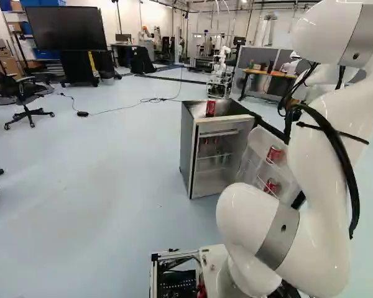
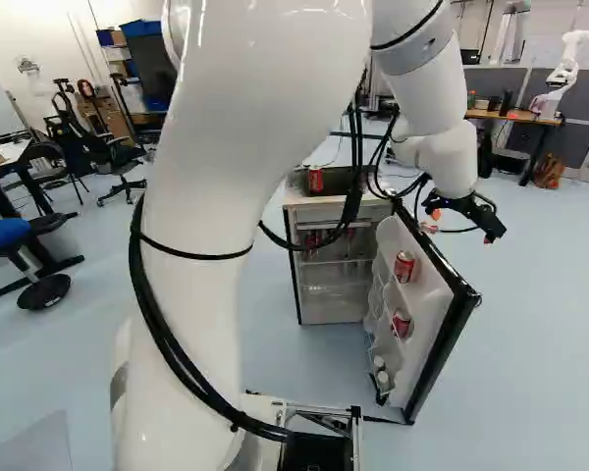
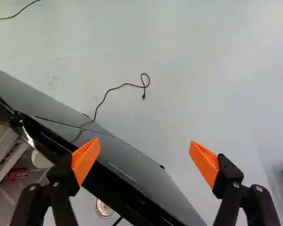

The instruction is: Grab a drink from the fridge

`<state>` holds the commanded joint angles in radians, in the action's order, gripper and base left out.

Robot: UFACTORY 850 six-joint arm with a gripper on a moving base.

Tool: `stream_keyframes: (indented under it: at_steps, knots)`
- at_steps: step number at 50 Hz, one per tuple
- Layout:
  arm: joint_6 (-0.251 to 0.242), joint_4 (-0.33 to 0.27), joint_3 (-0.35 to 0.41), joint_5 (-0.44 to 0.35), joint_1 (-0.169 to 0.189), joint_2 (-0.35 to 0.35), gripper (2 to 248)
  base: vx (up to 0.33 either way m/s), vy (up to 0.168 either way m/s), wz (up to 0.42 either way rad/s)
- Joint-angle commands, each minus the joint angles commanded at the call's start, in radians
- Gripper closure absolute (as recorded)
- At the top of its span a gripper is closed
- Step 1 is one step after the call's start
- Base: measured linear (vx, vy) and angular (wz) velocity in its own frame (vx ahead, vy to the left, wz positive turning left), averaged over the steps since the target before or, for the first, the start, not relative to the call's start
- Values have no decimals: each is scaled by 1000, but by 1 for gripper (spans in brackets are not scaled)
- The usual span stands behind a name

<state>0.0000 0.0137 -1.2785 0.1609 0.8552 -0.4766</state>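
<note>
Reaching: A black two-finger, orange-padded gripper [image 3: 144,142] at the end of a glossy white jointed arm [image 1: 323,167] hangs high by the open door of a small grey box-shaped fridge [image 1: 187,146].
Hand: Its fingers stand wide apart with nothing between them; in the wrist view one is seen over the fridge door, the other over floor on the fridge door's outer side. Whether either touches the door cannot be told.
Door: The black-edged, white-lined door [image 2: 427,339] is swung wide from the fridge.
Drinks: An upper red metal can [image 2: 404,266] and a lower red metal can [image 2: 401,324] sit on the inner racks of the fridge's door; another red can [image 1: 210,107] stands on top of the fridge, and further red cans [image 2: 312,237] show inside it.
Step in hand: With the fridge open and no drink held, the job appears to be at the approach to a can.
Next move: The gripper likely needs to cross to the inner side of the fridge door, line up with one can, and lower clear of the door's edge before closing.
</note>
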Motion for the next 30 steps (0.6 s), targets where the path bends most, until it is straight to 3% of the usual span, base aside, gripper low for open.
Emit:
stream_keyframes:
  at_steps: [30]
  knots:
    - [0,0,-178,59,32,-161,3,0,0,0]
